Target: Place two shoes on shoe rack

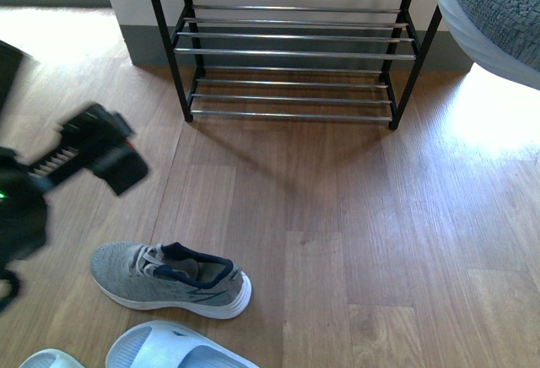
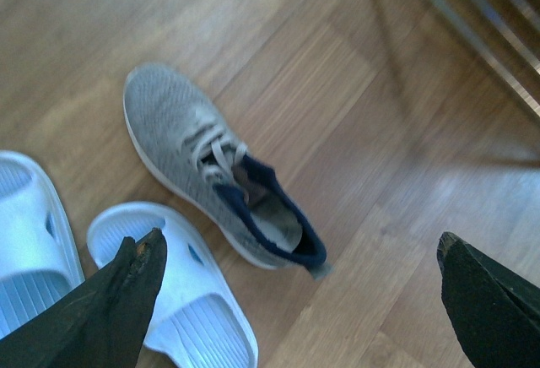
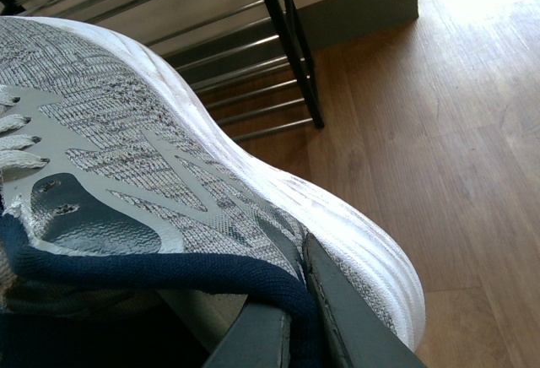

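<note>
One grey sneaker (image 1: 169,277) lies on its sole on the wood floor at the near left, toe pointing left. My left gripper (image 1: 101,148) hovers above and to its left, blurred. In the left wrist view that gripper (image 2: 299,241) is open, its fingers spread wide over the sneaker's (image 2: 186,140) heel end without touching it. The other grey sneaker (image 1: 494,13) hangs in the air at the top right. My right gripper (image 3: 291,300) is shut on the navy collar of this sneaker (image 3: 169,132). The shoe rack (image 1: 291,51) stands against the far wall, its visible tiers bare.
Two pale blue slides (image 1: 173,347) (image 1: 51,359) lie at the near edge, just in front of the floor sneaker. The left wrist view shows both slides (image 2: 181,300) beside the sneaker. The rack's black leg (image 3: 287,56) stands beyond the held sneaker.
</note>
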Available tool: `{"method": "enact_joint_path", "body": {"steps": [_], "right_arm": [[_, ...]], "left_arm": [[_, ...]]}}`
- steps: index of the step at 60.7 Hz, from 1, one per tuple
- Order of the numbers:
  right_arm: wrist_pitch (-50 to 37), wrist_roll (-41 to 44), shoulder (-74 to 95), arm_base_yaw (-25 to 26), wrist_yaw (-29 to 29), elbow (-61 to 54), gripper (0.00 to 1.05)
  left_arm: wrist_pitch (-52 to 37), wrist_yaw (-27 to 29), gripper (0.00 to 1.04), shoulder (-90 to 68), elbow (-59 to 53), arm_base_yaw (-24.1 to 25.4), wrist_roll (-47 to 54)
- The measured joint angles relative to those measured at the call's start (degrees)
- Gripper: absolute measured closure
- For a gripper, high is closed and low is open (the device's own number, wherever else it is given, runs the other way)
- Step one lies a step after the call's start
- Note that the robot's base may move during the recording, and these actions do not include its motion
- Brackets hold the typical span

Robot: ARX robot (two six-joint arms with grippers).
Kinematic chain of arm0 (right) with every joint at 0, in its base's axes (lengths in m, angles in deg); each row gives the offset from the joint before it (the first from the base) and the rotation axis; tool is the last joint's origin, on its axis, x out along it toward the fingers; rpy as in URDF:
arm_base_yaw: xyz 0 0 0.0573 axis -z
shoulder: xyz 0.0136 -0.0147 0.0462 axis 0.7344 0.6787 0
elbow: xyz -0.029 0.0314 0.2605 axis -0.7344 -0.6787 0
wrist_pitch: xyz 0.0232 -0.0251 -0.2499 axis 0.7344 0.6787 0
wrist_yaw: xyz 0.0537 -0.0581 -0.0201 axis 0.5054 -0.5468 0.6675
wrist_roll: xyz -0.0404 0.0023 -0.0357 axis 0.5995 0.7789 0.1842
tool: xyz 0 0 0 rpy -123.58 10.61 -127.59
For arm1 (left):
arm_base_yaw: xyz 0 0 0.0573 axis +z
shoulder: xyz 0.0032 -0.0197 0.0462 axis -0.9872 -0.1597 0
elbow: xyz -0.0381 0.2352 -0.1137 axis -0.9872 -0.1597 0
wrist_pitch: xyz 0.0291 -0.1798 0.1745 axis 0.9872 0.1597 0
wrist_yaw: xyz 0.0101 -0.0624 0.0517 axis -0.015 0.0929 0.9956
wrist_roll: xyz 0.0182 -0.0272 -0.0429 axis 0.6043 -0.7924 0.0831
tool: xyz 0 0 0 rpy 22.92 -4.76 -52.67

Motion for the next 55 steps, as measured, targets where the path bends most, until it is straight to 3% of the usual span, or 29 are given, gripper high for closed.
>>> {"method": "enact_joint_path", "body": {"steps": [11, 23, 55], "right_arm": [[0.0, 0.0, 0.0, 0.0, 0.0, 0.0, 1.03], [0.0, 0.0, 0.0, 0.0, 0.0, 0.0, 1.03], [0.0, 0.0, 0.0, 0.0, 0.0, 0.0, 1.03]], "left_arm": [[-1.8, -5.6, 0.09, -22.0, 9.9, -1.5, -12.2], [-2.6, -10.8, 0.09, -38.0, 18.4, 1.2, -20.0], [-0.7, -15.9, 0.09, -50.7, 32.0, 4.5, -20.8]]}}
